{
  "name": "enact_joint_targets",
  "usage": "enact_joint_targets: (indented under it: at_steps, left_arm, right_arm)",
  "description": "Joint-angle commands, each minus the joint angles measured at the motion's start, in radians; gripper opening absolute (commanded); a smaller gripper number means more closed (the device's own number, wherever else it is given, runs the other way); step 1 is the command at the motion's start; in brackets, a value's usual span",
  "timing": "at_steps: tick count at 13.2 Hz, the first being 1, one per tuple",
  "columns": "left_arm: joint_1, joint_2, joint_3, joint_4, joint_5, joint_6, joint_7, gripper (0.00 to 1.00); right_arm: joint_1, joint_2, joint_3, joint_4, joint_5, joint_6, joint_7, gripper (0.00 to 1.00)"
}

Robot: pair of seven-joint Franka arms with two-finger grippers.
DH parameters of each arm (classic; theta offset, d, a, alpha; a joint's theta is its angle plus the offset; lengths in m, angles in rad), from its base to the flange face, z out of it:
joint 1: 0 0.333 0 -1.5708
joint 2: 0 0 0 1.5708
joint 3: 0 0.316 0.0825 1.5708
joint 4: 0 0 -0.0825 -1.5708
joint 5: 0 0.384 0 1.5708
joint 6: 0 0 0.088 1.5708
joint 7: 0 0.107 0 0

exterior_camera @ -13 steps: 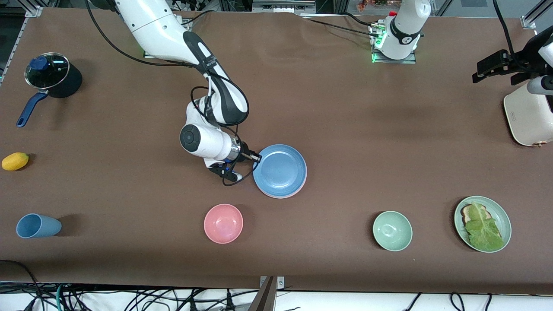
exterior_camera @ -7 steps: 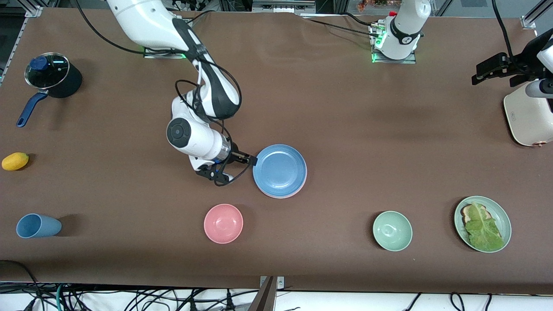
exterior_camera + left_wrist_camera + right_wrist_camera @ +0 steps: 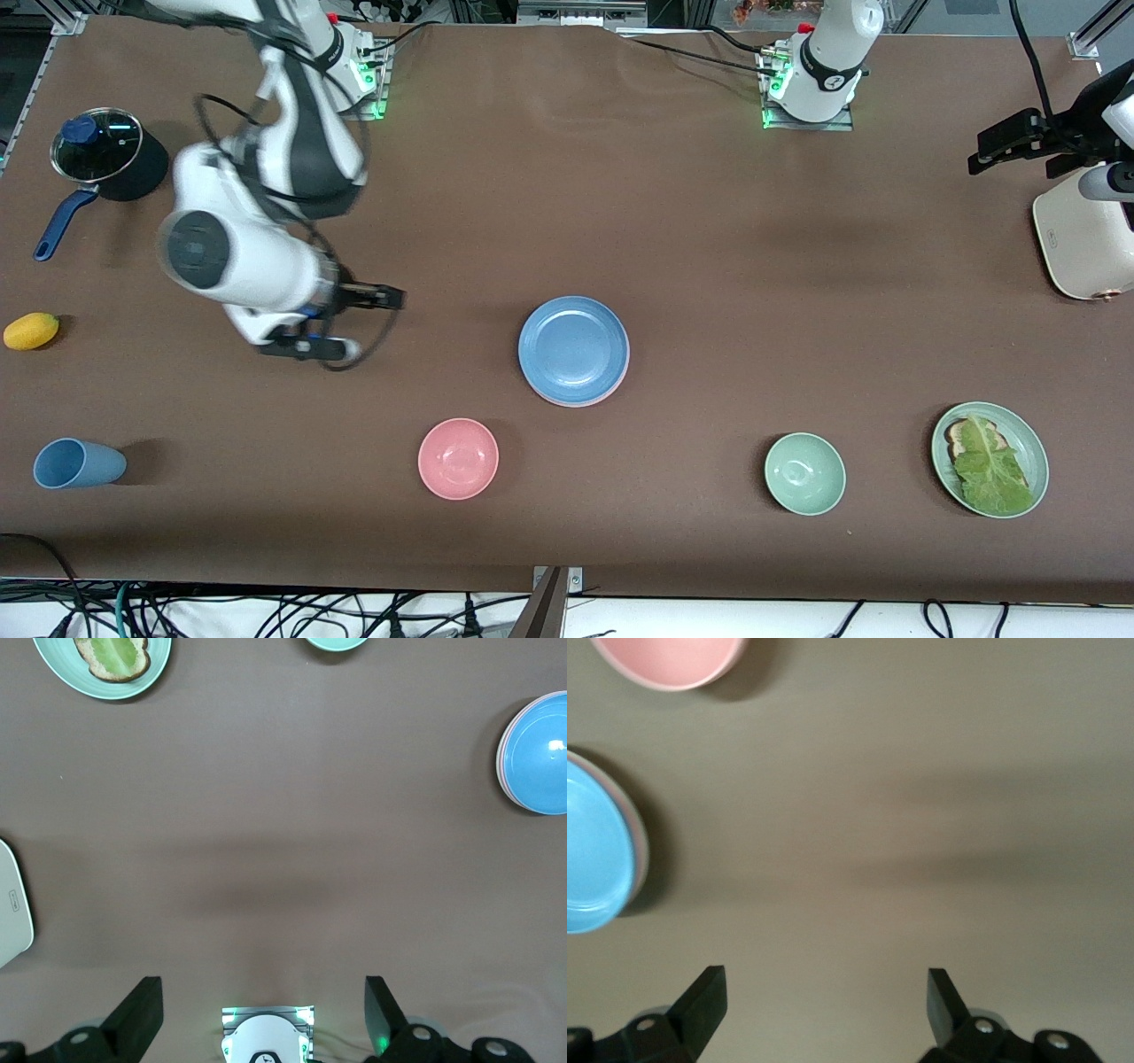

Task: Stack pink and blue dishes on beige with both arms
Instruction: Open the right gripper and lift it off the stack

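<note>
Right gripper [image 3: 390, 299]: jaws wide apart, nothing betw. them, bare table [image 3: 709, 221] under and ahead. First obstacle ahead of jaws: blue plate [image 3: 573, 349] topping the stack, w/ pink plate [image 3: 580, 400] rim showing under it; well apart, approach unobstructed. Pink bowl [image 3: 458, 458] off to one side of jaw line, clear of path. Left gripper [image 3: 264, 1014]: jaws wide apart, empty, open table below; white appliance [image 3: 1083, 239] and lettuce plate [image 3: 990, 459] well off to the side.
</note>
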Motion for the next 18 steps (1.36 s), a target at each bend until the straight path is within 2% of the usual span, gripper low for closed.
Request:
enact_joint_targets:
  at_steps: [1, 2, 5, 7, 8, 9, 10, 12, 18]
  left_arm:
    - [0.0, -0.004, -0.006, 0.001, 0.042, 0.0, -0.001, 1.0]
    - [0.001, -0.004, -0.006, 0.001, 0.042, 0.0, -0.001, 1.0]
    - [0.0, -0.004, -0.006, 0.001, 0.042, 0.0, -0.001, 1.0]
    - [0.001, -0.004, -0.006, 0.001, 0.042, 0.0, -0.001, 1.0]
    - [0.001, -0.004, -0.006, 0.001, 0.042, 0.0, -0.001, 1.0]
    - [0.001, -0.004, -0.006, 0.001, 0.042, 0.0, -0.001, 1.0]
    - [0.001, -0.004, -0.006, 0.001, 0.042, 0.0, -0.001, 1.0]
    - [0.001, -0.002, -0.006, 0.001, 0.042, 0.0, -0.001, 1.0]
    - [0.001, -0.002, -0.004, 0.0, 0.044, 0.0, -0.001, 1.0]
  right_arm:
    - [0.005, -0.088, -0.053, 0.052, -0.085, -0.122, -0.081, 1.0]
    - [-0.015, -0.112, -0.055, 0.077, -0.118, -0.155, -0.089, 1.0]
    - [-0.163, -0.182, -0.027, 0.085, -0.119, -0.167, -0.155, 1.0]
    - [-0.278, -0.271, 0.094, 0.071, -0.163, -0.216, -0.158, 1.0]
    - [-0.347, -0.302, 0.196, 0.068, -0.222, -0.256, -0.154, 1.0]
    - [-0.413, -0.339, 0.282, 0.039, -0.255, -0.281, -0.145, 1.0]
    - [-0.462, -0.383, 0.322, -0.031, -0.255, -0.264, -0.137, 1.0]
    - [-0.492, -0.443, 0.333, -0.14, -0.257, -0.191, -0.15, 1.0]
    - [-0.514, -0.395, 0.332, -0.086, -0.251, -0.178, -0.16, 1.0]
